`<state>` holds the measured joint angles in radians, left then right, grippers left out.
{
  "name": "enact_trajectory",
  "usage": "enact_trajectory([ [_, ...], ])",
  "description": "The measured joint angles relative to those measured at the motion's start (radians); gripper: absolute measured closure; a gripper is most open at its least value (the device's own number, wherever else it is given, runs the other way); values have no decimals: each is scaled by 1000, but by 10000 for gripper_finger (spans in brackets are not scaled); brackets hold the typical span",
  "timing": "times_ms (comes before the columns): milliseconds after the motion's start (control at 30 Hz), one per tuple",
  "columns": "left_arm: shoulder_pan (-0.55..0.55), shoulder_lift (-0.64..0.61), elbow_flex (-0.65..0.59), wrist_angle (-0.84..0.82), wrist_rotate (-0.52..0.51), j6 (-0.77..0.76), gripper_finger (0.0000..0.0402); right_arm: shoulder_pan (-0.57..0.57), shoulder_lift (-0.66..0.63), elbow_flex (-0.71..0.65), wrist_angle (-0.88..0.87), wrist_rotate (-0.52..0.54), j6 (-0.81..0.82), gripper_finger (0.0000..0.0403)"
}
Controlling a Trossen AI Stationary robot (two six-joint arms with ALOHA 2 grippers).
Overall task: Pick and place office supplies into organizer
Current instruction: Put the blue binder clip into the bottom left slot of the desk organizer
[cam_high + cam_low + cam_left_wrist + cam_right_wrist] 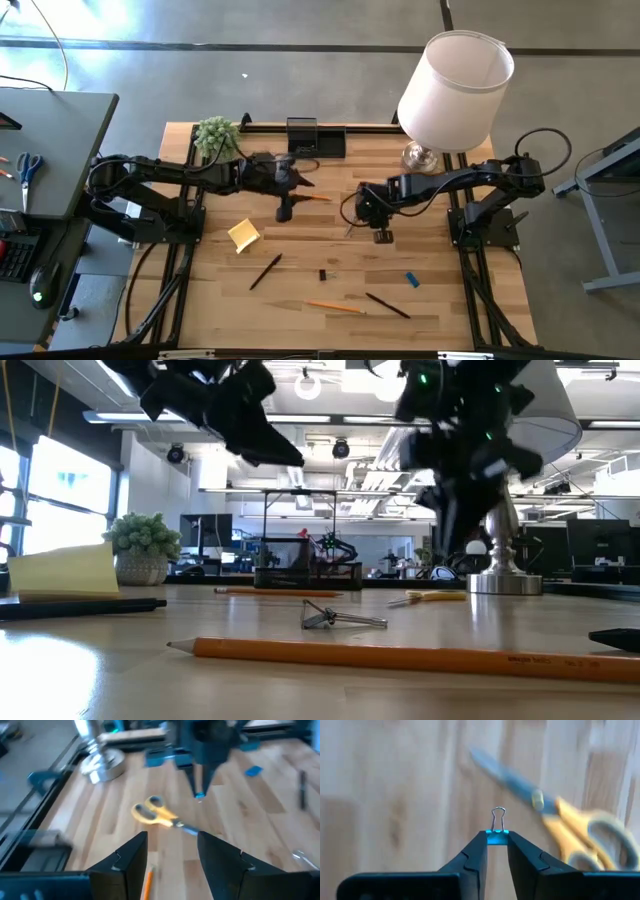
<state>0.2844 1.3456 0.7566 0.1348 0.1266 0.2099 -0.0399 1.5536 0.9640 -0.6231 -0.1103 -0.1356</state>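
My right gripper point(496, 840) is shut on a small blue binder clip point(496, 836) and hangs above the middle of the table point(382, 235). Below and beside it, the yellow-handled scissors point(575, 832) lie flat on the wood. My left gripper point(172, 837) stands open above the table left of centre point(285, 210). An orange pencil point(148, 881) lies on the table under its fingers, untouched. The black organizer point(315, 137) stands at the far edge. My right gripper pinches the clip's blue body point(496, 837) between its two fingertips, coming from above and pointing steeply down. The clip's wire loop point(498, 815) sticks out beyond the tips. The clip is lifted clear of the table.
On the near half lie a yellow sticky-note pad point(243, 235), a black pen point(265, 271), a tiny black clip point(322, 274), a blue block point(411, 279), an orange pencil point(335, 307) and another pen point(387, 305). A green plant point(217, 135) and a white-shaded lamp point(455, 90) stand at the back.
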Motion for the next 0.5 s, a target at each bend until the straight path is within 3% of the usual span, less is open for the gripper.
enact_trajectory([
  [300,-199,0,0,127,-4,231,238,0,0,90,66,-313,75,346],
  [500,-301,28,0,160,-160,433,238,0,0,95,126,-370,111,344],
])
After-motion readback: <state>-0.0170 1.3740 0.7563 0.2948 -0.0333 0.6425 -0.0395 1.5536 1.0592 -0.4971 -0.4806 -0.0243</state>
